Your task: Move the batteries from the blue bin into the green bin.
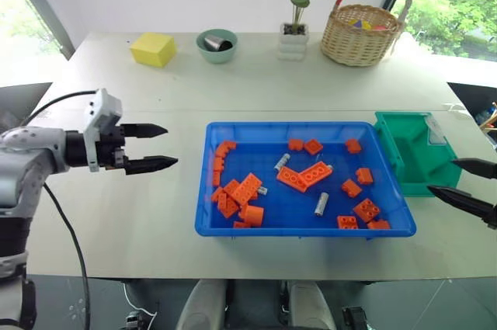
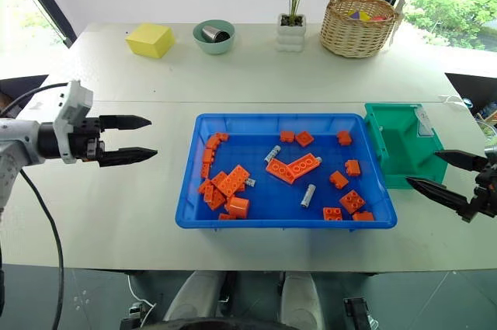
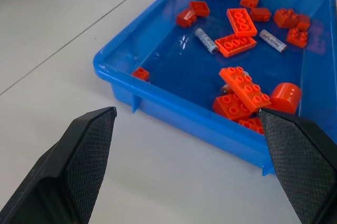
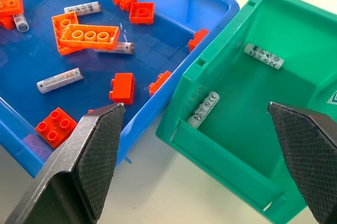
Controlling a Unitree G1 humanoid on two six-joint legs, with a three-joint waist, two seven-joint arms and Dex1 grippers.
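Both claws hang over the near part of the white table [image 1: 256, 81], one on each side of the blue bin [image 1: 304, 231]. On the robot's left, the left gripper [image 1: 157, 147] hovers apart from the bin's short wall, its two black fingers spread wide with nothing between them, pointing toward the bin. On the far side of the bin, the right gripper [image 2: 446, 173] has its fingers just as wide and empty, hanging by the near corner of the green bin [image 2: 404, 171], which stands against the blue bin's right-hand wall.

Inside the blue bin, orange toy bricks [image 1: 237, 194] lie scattered, with a thicker cluster at the end nearest the left gripper and a long pair near the middle. Four batteries [image 4: 59, 80] lie loose among them on the bin floor: one beside the long bricks, one partly under them, one nearer the front wall, and one at the edge of the cluster. Two more batteries [image 4: 203, 109] already lie inside the green bin, one against its wall next to the blue bin, the other [image 4: 264, 56] further in.

Beyond the blue bin, along the table's far edge, stand a yellow block [image 1: 152, 48], a teal bowl [image 1: 217, 44] with something metallic in it, a potted plant [image 1: 294, 12] and a wicker basket [image 1: 360, 33].
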